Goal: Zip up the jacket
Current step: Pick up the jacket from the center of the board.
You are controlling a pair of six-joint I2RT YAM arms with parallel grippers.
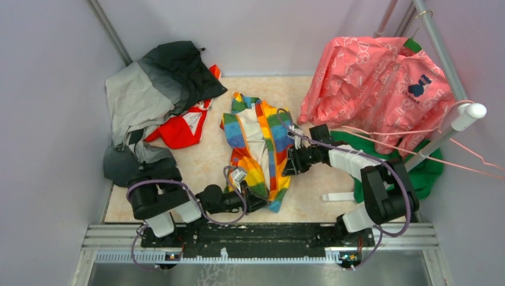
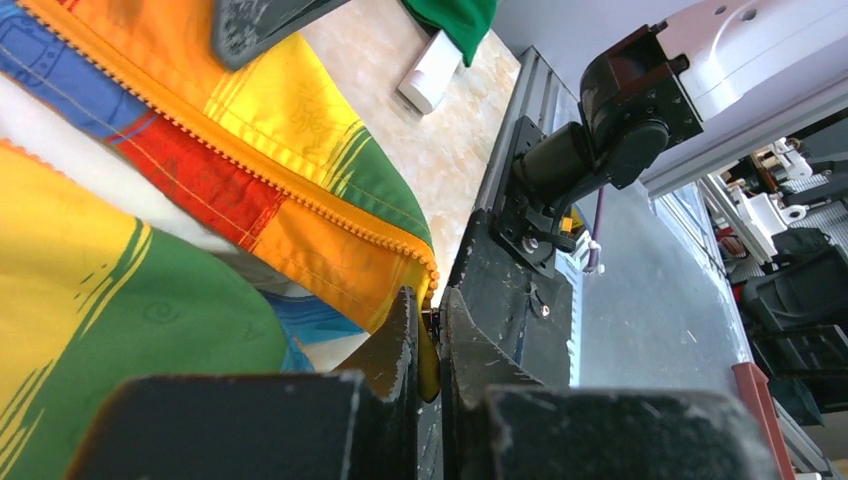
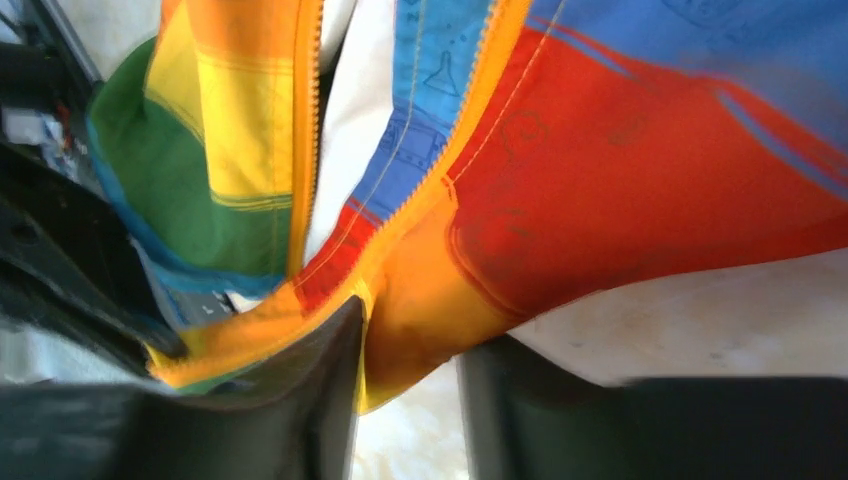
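The rainbow-striped jacket (image 1: 262, 143) lies open on the table's middle, pale lining up, its orange zipper (image 2: 300, 175) running down to the near hem. My left gripper (image 1: 260, 204) sits at that near hem. In the left wrist view it (image 2: 430, 305) is shut on the orange-yellow fabric at the zipper's bottom end. My right gripper (image 1: 292, 162) is at the jacket's right edge. In the right wrist view its jaws (image 3: 418, 325) stand apart, with an orange fold of the jacket (image 3: 430, 300) hanging between them against the left finger (image 3: 310, 390) and a gap to the other.
A grey-and-black jacket (image 1: 155, 89) and a red garment (image 1: 178, 131) lie at the back left. A pink garment (image 1: 381, 77) hangs on a rack at the right, above a green cloth (image 1: 429, 170) and a pink hanger (image 1: 470, 155). A white block (image 1: 337, 196) lies near the right arm.
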